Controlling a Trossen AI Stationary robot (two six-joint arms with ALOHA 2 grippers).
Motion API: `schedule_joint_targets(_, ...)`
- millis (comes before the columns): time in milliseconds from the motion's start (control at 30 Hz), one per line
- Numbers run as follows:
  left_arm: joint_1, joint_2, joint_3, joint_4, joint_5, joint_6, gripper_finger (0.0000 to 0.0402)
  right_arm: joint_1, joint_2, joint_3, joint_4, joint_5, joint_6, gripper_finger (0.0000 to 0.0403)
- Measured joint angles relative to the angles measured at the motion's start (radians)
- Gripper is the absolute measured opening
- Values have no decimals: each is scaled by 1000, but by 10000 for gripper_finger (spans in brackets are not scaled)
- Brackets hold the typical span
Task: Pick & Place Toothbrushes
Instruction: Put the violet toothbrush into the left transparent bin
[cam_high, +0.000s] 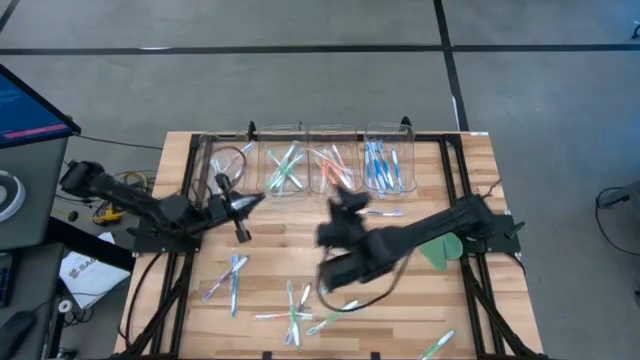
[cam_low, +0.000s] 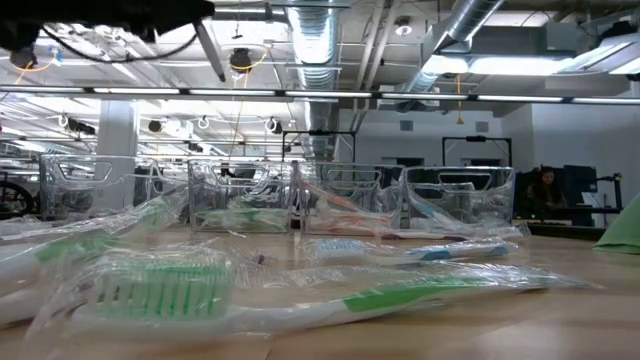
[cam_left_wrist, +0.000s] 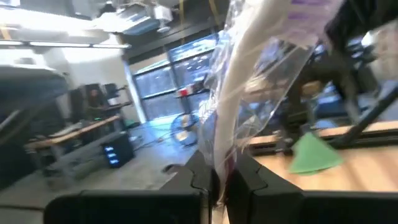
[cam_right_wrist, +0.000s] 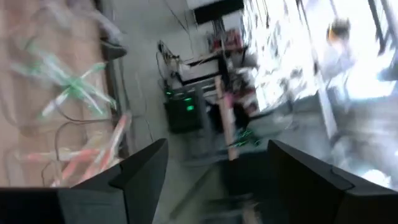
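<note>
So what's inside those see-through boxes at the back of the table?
Toothbrushes, sorted by colour: green ones in one clear bin, orange ones beside it, blue ones in the last. The leftmost bin looks almost empty, though the left arm hides part of it.

The head of the white-handled toothbrush in a clear crinkled wrapper (cam_left_wrist: 249, 99), pinched in the left gripper (cam_left_wrist: 217, 180), is cut off by the left wrist view's upper edge. In the high view, part of the wooden slatted bench (cam_high: 270, 260) is hidden under the dark right arm (cam_high: 400, 245). The right wrist view is smeared throughout, so the green wrapped toothbrushes (cam_right_wrist: 71, 87) there are shown only as streaks. In the low view, the nearest green-bristled wrapped toothbrush (cam_low: 180, 295) is sharp.
</note>
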Motion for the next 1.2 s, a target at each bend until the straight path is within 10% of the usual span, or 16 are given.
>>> schedule_joint_targets(133,39,-167,110,-377,-106,14,8,13,-111,-18,-234,-140,498,269)
schedule_joint_targets(300,104,-288,294,-909,-256,-180,8,0,-275,-163,-193,-291,597,270)
schedule_joint_targets(567,285,-284,519,-1641,-59,-657,8,-50,-457,-451,-201,-340,763,270)
schedule_joint_targets(1200,1122,190,550,-1666,546,-504,14,109,-586,-912,324,-395,754,270)
